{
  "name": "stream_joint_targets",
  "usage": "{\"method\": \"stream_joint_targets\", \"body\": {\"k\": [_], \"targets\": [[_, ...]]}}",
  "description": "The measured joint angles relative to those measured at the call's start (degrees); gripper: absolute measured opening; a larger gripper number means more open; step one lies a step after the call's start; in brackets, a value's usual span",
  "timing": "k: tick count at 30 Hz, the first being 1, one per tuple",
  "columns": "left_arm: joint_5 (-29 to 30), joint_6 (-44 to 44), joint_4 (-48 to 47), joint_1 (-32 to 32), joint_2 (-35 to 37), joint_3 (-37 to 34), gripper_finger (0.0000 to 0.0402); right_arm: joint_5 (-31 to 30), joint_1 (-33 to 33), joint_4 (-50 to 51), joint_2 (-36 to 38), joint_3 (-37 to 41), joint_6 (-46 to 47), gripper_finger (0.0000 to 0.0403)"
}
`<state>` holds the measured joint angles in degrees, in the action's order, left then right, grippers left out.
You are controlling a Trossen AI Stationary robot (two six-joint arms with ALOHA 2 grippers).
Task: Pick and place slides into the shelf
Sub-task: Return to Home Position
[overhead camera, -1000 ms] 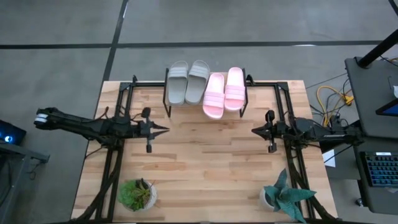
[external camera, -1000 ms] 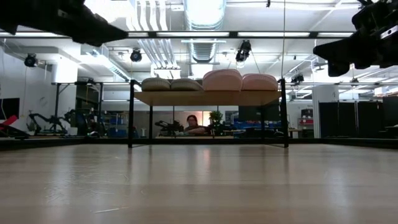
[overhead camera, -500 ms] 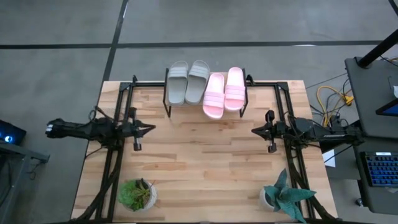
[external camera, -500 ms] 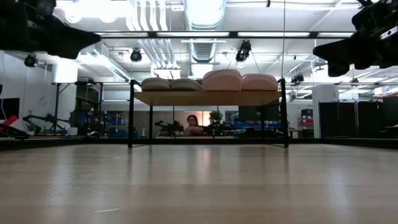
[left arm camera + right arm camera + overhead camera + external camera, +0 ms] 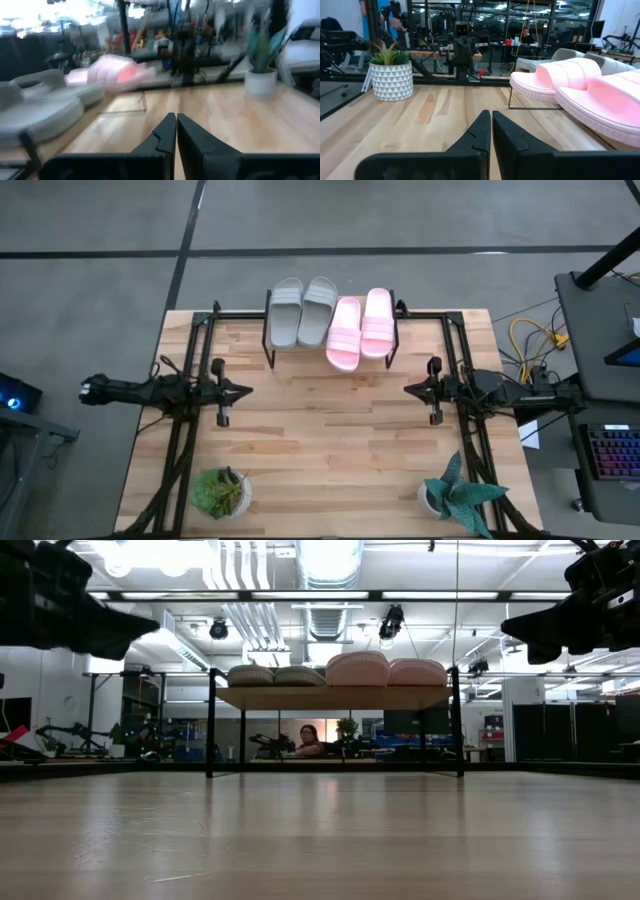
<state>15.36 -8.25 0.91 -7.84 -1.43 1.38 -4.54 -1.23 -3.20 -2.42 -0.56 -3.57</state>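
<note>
All four slides lie soles down on the shelf (image 5: 272, 352) plank top at the table's far edge: the pale grey pair (image 5: 301, 311) on its left half, the light pink pair (image 5: 361, 328) on its right. In the low view the grey pair (image 5: 273, 675) and pink pair (image 5: 385, 670) sit above the shelf plank (image 5: 330, 697). My left gripper (image 5: 247, 391) hovers shut over the table's left side, holding nothing. My right gripper (image 5: 408, 390) hovers shut over the right side, also holding nothing. Both shut fingertips show in the wrist views, left (image 5: 176, 117) and right (image 5: 491, 114).
A green potted plant (image 5: 220, 491) stands at the near left corner and a spiky plant in a plain white pot (image 5: 455, 495) at the near right. Black arm frames run along both table sides. Bare wood lies between the grippers. A person sits far behind the table (image 5: 308, 738).
My left arm has drawn back toward the table's left edge, its gripper moving from near the table's middle-left to farther left, still shut. The right arm and all slides have stayed where they were.
</note>
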Motion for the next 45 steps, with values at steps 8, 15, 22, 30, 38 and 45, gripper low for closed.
{"method": "stream_joint_targets", "body": {"k": [8,15,22,30,38,45], "targets": [[-3.66,0.60,1.76,-0.04,-1.50,-0.89,0.0000,0.18,0.00,-0.20,-0.02,0.00,0.63,0.0008],[-3.24,0.41,1.81,-0.04,-1.38,-0.93,0.0000,0.46,0.00,2.19,-0.09,0.00,6.95,0.0008],[-3.13,0.40,1.79,-0.04,-2.05,-0.98,0.0000,0.46,0.00,1.84,-0.47,0.00,5.45,0.0008],[-3.13,0.40,1.76,-0.04,-2.93,-1.02,0.0000,0.44,0.00,1.29,-0.31,0.00,5.28,0.0008],[-3.13,0.37,1.73,-0.04,-3.08,-1.04,0.0000,0.44,0.00,1.27,-0.31,0.00,5.46,0.0008],[-3.13,0.37,1.70,-0.04,-3.43,-1.09,0.0000,0.44,0.00,1.27,-0.31,0.00,5.48,0.0008]]}}
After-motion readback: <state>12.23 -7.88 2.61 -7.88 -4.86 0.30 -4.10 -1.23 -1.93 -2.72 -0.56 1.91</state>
